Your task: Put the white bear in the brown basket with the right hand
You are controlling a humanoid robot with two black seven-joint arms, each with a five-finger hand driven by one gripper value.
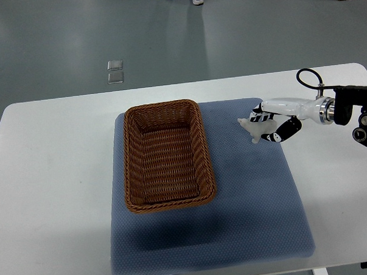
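Here, in the top view, the right hand [274, 125] reaches in from the picture's right edge and has its fingers [287, 132] curled around the white bear [256, 129], gripping it over the right part of the blue mat [248, 220]. Whether the bear rests on the mat or is lifted just clear of it I cannot tell. The hold from the right side makes sense: it leaves the toy's left end free and facing the brown basket [166, 155], so the arm could carry it straight across.

The basket sits on the left half of the mat, its long axis running away from the robot, open top up and nothing inside, so the placing is not yet done.

The bear lies roughly crosswise in the picture, its long axis left to right, with a small pointed end sticking out toward the basket; a short gap of mat separates the two. The mat lies on the white surface [51, 180]. No left arm shows.
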